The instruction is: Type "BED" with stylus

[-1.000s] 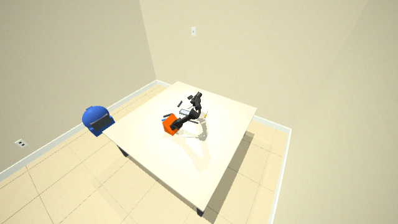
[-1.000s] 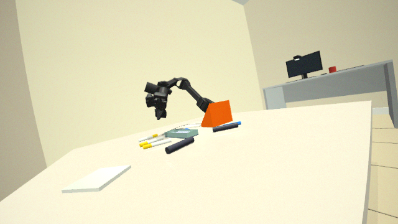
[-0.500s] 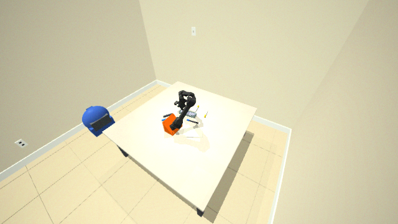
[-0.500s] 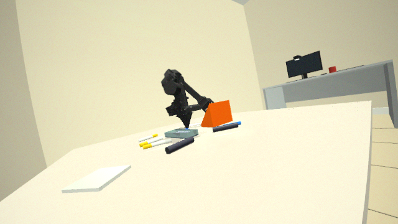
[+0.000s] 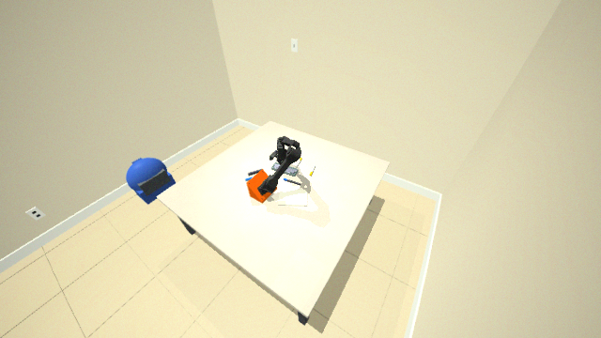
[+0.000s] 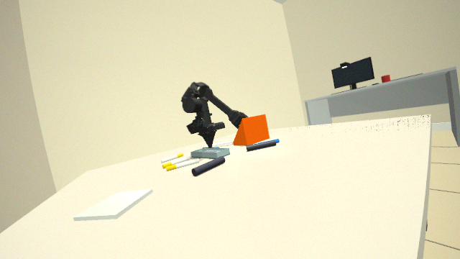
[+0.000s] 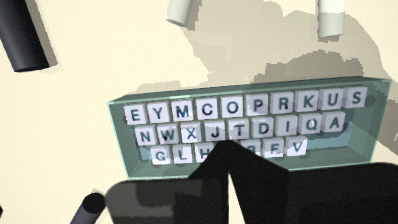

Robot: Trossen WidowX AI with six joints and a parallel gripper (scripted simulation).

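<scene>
The gripper points down over the keyboard. Its fingertips meet, and nothing shows between them. The grey-green keyboard lies flat on the desk. In the wrist view, the E key is at the top left and the D key is in the middle row. The B key is in the bottom row, just right of the tips and partly covered by a finger. The fingers hide the key between H and B. Several pens lie nearby; I cannot tell which is the stylus.
An orange wedge block stands beside the arm's base. A black cylinder and pens with yellow ends, one pen among them, lie near the keyboard. Another black cylinder lies by the block. A white slab lies farther off.
</scene>
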